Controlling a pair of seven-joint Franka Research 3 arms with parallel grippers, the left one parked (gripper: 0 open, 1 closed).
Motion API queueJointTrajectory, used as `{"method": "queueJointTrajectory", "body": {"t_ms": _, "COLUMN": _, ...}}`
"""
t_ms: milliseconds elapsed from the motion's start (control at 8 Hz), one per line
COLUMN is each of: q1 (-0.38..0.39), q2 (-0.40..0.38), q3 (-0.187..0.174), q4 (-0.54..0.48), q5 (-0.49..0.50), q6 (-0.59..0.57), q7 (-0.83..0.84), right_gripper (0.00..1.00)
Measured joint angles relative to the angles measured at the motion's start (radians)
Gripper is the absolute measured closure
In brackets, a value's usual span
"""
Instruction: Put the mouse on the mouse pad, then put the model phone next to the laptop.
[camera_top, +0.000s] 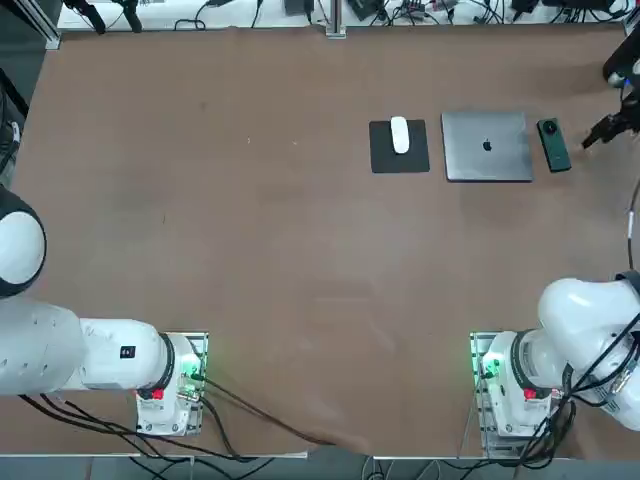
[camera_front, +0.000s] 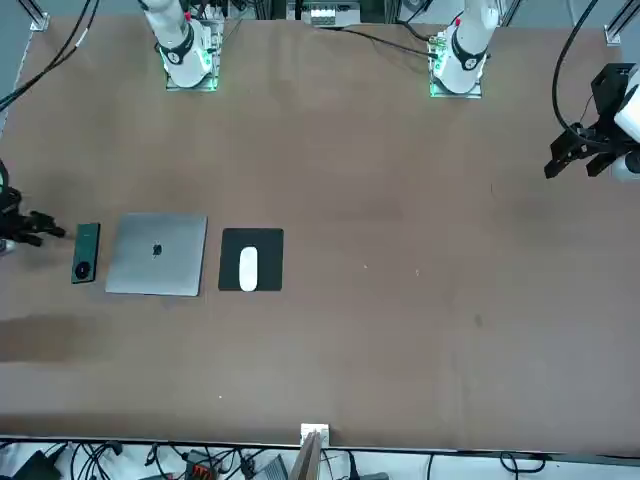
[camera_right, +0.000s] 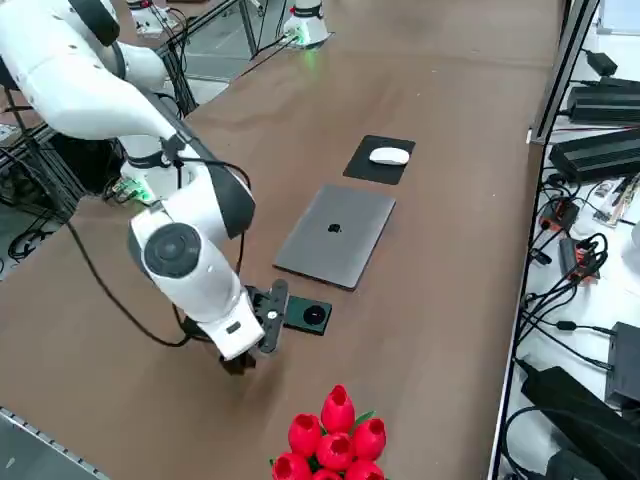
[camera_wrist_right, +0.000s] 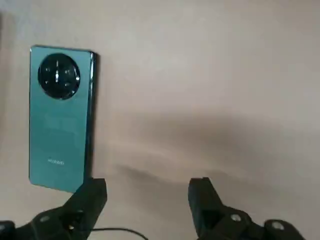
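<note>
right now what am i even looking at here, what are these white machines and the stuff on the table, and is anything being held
These are two white robot arms bolted side by side at a brown table. Four cameras film the same moment: one overhead, one across the table facing the robot, one raised at the robot's right side, and one on the working arm's wrist.

On the table, in a row, lie a black mouse pad with a white mouse on it, a closed silver laptop, and a green-black model phone flat beside the laptop.

The right arm's tool is open and holds nothing; it sits just next to the phone without touching it. Red tulips show at the table's near edge in the side view.
</note>
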Motion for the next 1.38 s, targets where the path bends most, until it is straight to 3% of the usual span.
{"method": "queueJointTrajectory", "body": {"t_ms": 125, "q1": 0.004, "q2": -0.027, "q3": 0.018, "q4": 0.026, "q5": -0.002, "q6": -0.067, "q7": 0.036, "right_gripper": 0.00}}
{"method": "queueJointTrajectory", "body": {"t_ms": 375, "q1": 0.041, "q2": -0.095, "q3": 0.097, "q4": 0.042, "q5": -0.002, "q6": -0.232, "q7": 0.220, "right_gripper": 0.00}}
{"method": "queueJointTrajectory", "body": {"t_ms": 1000, "q1": 0.106, "q2": -0.222, "q3": 0.377, "q4": 0.046, "q5": -0.014, "q6": -0.482, "q7": 0.733, "right_gripper": 0.00}}
{"method": "queueJointTrajectory", "body": {"t_ms": 1125, "q1": 0.129, "q2": -0.252, "q3": 0.406, "q4": 0.051, "q5": -0.016, "q6": -0.541, "q7": 0.774, "right_gripper": 0.00}}
{"method": "queueJointTrajectory", "body": {"t_ms": 1250, "q1": 0.182, "q2": -0.280, "q3": 0.400, "q4": 0.075, "q5": -0.029, "q6": -0.597, "q7": 0.793, "right_gripper": 0.00}}
{"method": "queueJointTrajectory", "body": {"t_ms": 1375, "q1": 0.267, "q2": -0.310, "q3": 0.347, "q4": 0.114, "q5": -0.037, "q6": -0.650, "q7": 0.802, "right_gripper": 0.00}}
